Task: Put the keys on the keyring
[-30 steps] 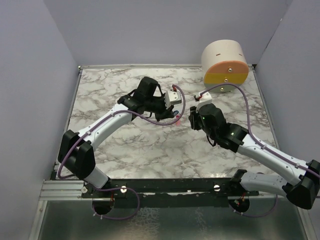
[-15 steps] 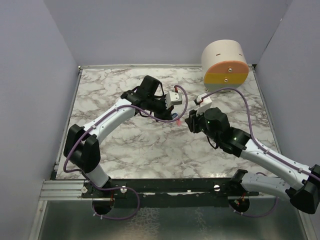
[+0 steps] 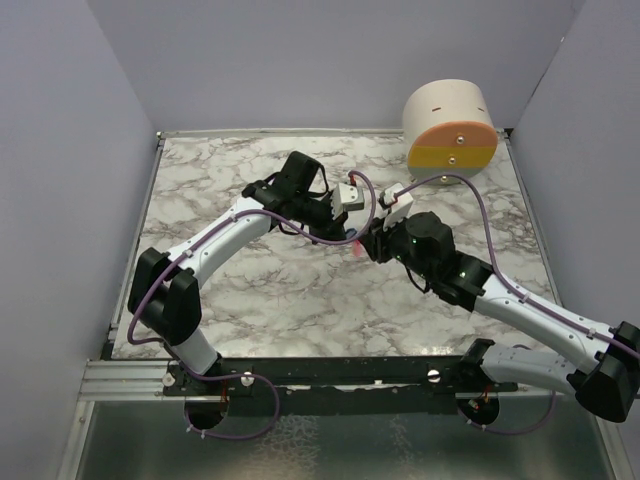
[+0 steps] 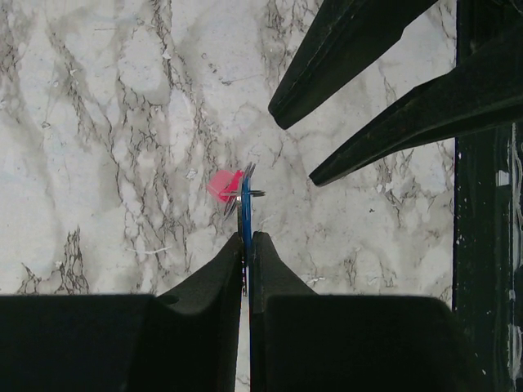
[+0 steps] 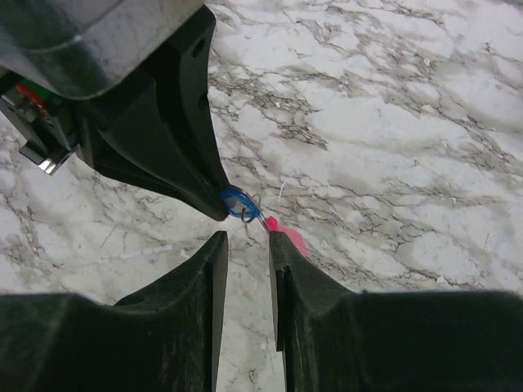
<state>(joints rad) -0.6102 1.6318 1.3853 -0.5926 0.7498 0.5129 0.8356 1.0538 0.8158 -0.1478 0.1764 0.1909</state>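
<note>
My left gripper (image 4: 248,241) is shut on the blue head of the key (image 4: 245,214), seen edge-on between its fingertips. The thin silver keyring (image 4: 250,193) sits at the key's tip, and its pink tag (image 4: 224,186) hangs beside it above the marble. In the right wrist view the blue key head (image 5: 237,202) sticks out of the left fingers, with the ring (image 5: 251,209) and pink tag (image 5: 288,238) just past it. My right gripper (image 5: 245,245) is open and empty, its fingertips close to the ring. In the top view both grippers meet mid-table, left (image 3: 345,232) and right (image 3: 371,243).
A round cream container with an orange and yellow face (image 3: 450,125) stands at the back right corner. Grey walls close in the marble table (image 3: 250,290) on the left, back and right.
My right gripper has moved left, close up to the left gripper's tips. The left gripper has shifted slightly and still holds the key.
</note>
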